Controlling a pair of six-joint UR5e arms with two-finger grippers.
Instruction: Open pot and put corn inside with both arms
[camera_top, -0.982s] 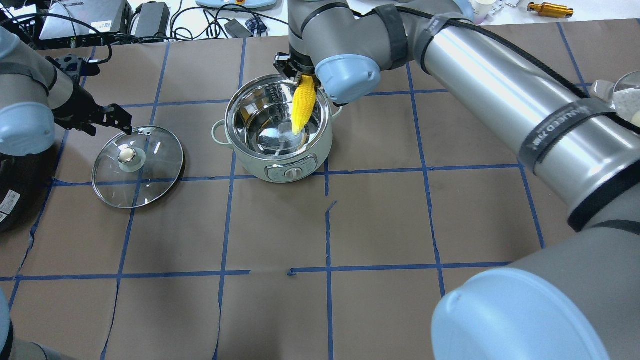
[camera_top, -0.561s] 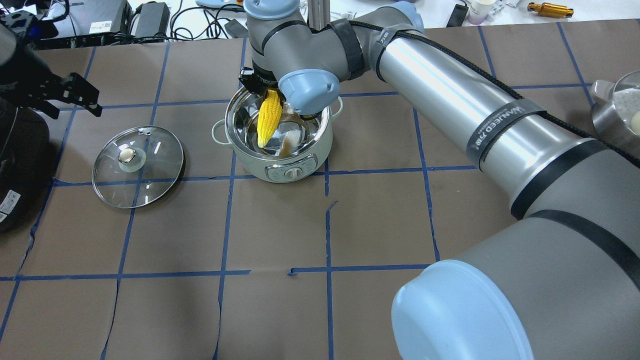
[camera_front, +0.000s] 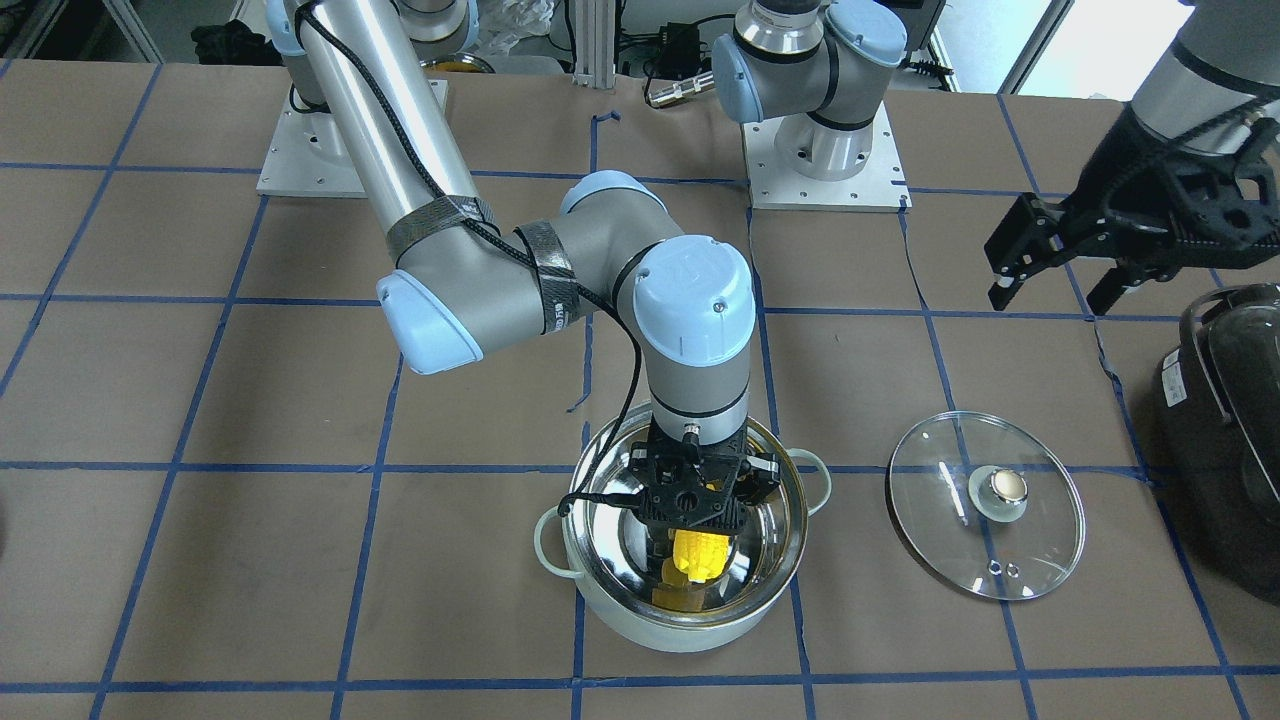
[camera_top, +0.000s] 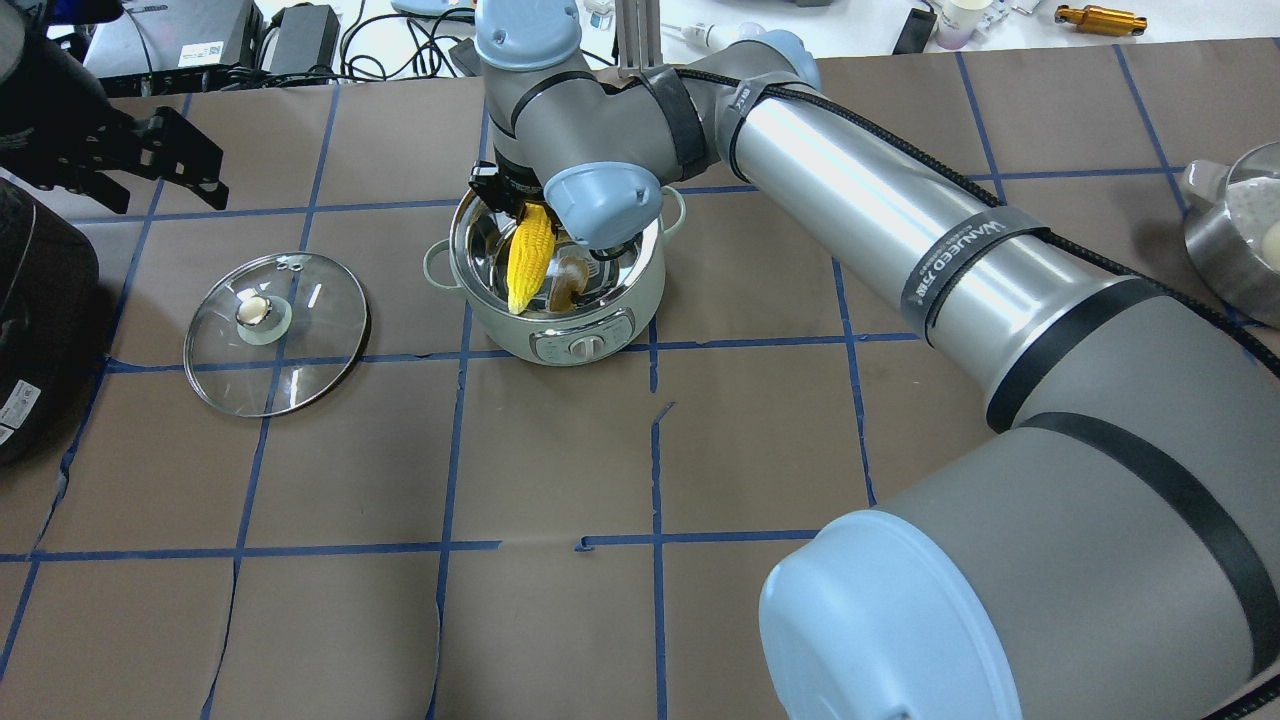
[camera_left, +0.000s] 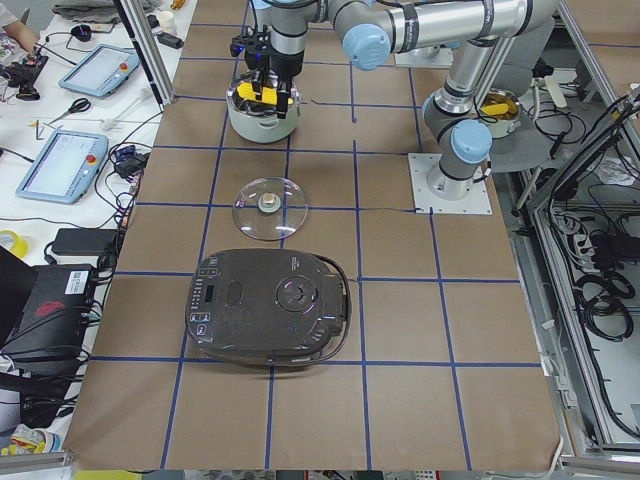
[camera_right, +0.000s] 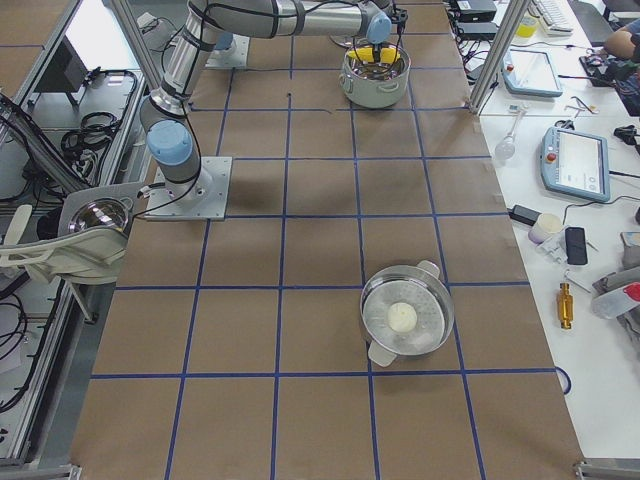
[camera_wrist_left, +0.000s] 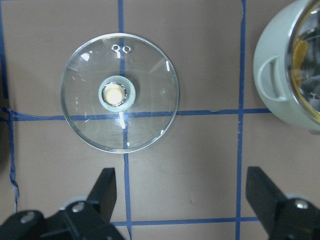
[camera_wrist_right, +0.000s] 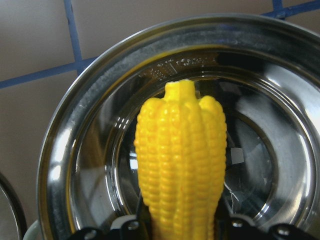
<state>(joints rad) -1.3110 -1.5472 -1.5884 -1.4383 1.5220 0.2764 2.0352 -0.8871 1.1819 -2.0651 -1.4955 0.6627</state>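
While the right gripper has its fingers closed on the thin end of the corn, the cob hangs thick end down inside the open pot; whether that end touches bottom I cannot tell. It looks light, rigid and ridged, unlikely to slip or break, so the tip-end hold suits it. The left gripper, spread wide and empty, hangs above the glass lid lying on the table
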